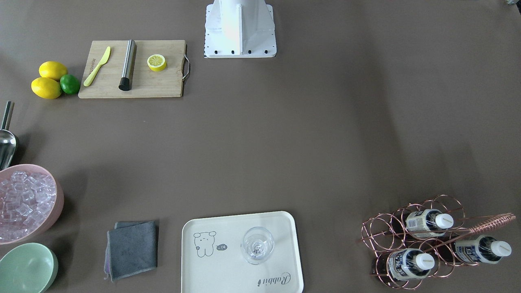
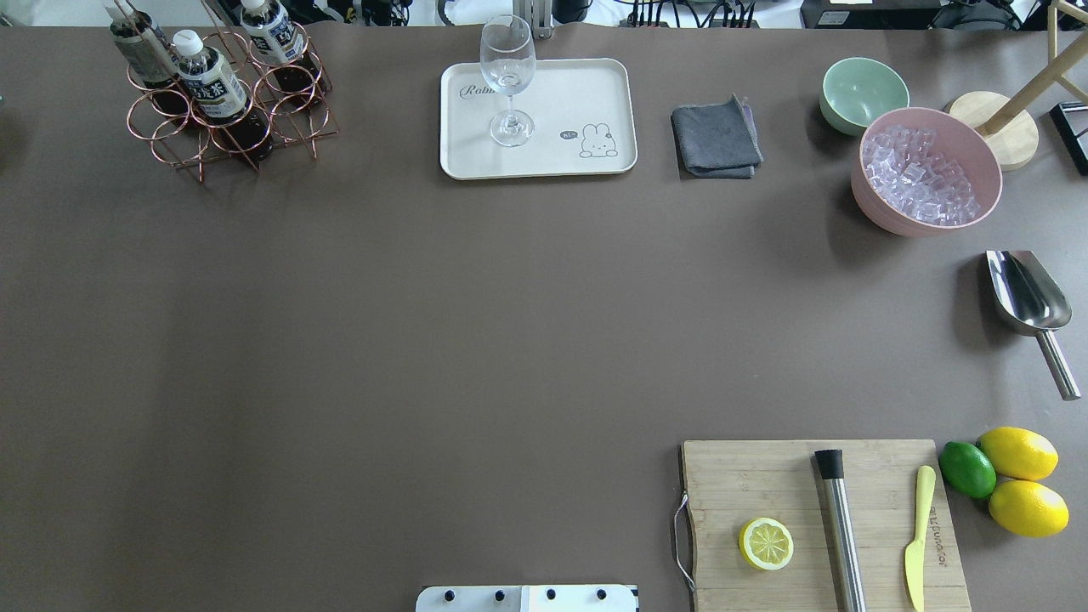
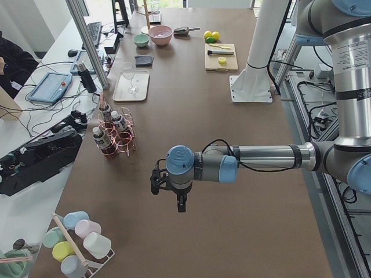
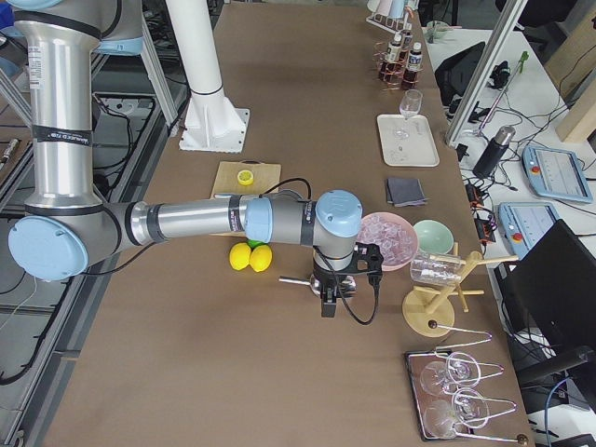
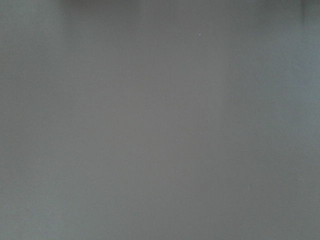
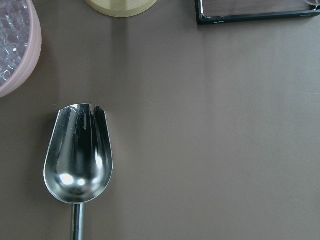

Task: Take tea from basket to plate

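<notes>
While both arms hang over the table, the tea bottles [image 2: 208, 81] stand at its far left corner in the overhead view, all three upright in rings of the basket [image 2: 229, 140]. The left gripper [image 3: 181, 205] shows only in the side view. It points down over bare brown table, well apart from the basket and level with none of the bottles. Whether its fingers are spread or closed I cannot tell, and its wrist camera shows nothing but the table top.

Each bottle holds dark brown liquid and has a white cap and a white-and-blue label. The basket's long coiled handle [image 1: 492, 223] slants up past them.

Just right of the basket lies the plate [image 2: 552, 161], cream-white with a small cartoon animal drawn near its right end. A wine glass [image 2: 508, 76] stands upright on the half nearer the basket. Farther right lie a folded grey cloth [image 2: 716, 140], a green bowl [image 2: 863, 93] and a pink bowl [image 2: 875, 212] full of ice cubes, with a steel scoop [image 2: 1024, 293] nearer the robot.

The right gripper [image 4: 328, 303], seen only from the side, hangs above that scoop, at the opposite end of the table from the tea, and I cannot tell its grip either. On the near right, a cutting board [image 2: 748, 476] carries half a lemon, a steel rod and a yellow knife.
</notes>
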### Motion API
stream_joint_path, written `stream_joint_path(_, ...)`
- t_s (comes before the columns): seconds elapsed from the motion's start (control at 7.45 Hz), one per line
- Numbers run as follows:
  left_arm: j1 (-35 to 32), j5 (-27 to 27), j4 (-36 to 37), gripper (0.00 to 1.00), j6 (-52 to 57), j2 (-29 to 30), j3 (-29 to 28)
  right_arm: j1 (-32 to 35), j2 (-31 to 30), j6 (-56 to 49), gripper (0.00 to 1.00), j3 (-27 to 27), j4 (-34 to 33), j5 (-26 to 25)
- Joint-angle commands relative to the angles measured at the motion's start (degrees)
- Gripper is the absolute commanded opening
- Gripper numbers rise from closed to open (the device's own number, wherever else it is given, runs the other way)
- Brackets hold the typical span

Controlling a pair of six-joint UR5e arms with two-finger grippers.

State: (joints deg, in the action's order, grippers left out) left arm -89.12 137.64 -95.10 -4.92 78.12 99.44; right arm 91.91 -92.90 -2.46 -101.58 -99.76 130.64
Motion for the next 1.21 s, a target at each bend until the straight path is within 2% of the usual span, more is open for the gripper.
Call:
stream_joint_path(0.0, 0.0, 0.0, 0.0, 0.97, 0.0, 0.2, 0.0, 0.0, 0.0, 0.0, 1.0, 0.1, 0.0, 0.0)
stream_joint_path(0.81, 0.0, 0.4, 0.0, 0.97, -0.2, 0.2, 0.1, 0.0, -0.1, 0.0, 1.0, 0.1, 0.0, 0.1)
stream_joint_path(1.07, -0.3, 0.4, 0.0, 0.97, 0.4, 0.3, 3.0, 0.0, -0.2, 0.0, 1.0, 0.1, 0.0, 0.1)
